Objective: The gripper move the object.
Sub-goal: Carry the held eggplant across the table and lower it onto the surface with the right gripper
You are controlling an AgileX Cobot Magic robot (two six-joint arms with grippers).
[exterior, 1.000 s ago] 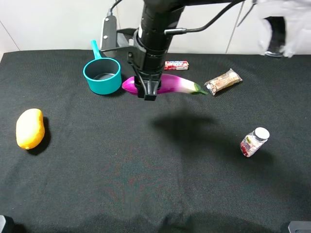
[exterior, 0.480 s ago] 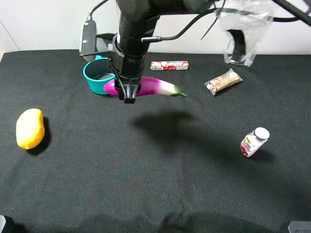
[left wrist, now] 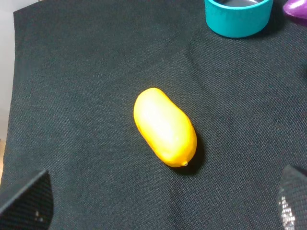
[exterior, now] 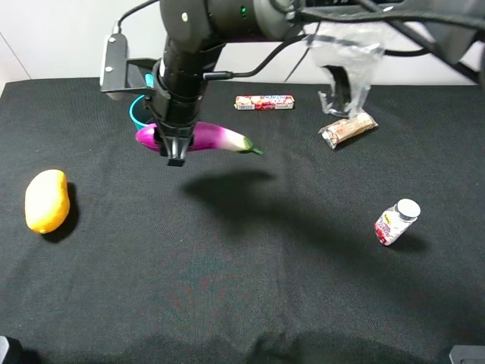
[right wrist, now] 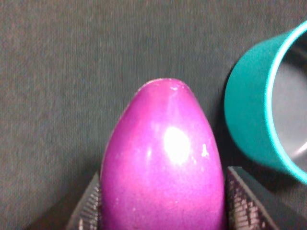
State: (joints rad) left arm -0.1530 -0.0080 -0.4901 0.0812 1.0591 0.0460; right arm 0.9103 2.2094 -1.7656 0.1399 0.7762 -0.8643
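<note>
No lettering can be read anywhere on the tabletop (exterior: 227,288). Print is carried by a red packet (exterior: 264,101), by the label of a small white-capped bottle (exterior: 391,225) and by a clear snack wrapper (exterior: 348,128), but all of it is too small and blurred to be made out.

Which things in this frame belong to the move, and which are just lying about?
Part of the job:
- right gripper, jaws shut on the load
- eggplant, held above the cloth

Lying about:
- teal pot
- yellow mango
- white-capped bottle
- red candy pack
- wrapped snack bar
</note>
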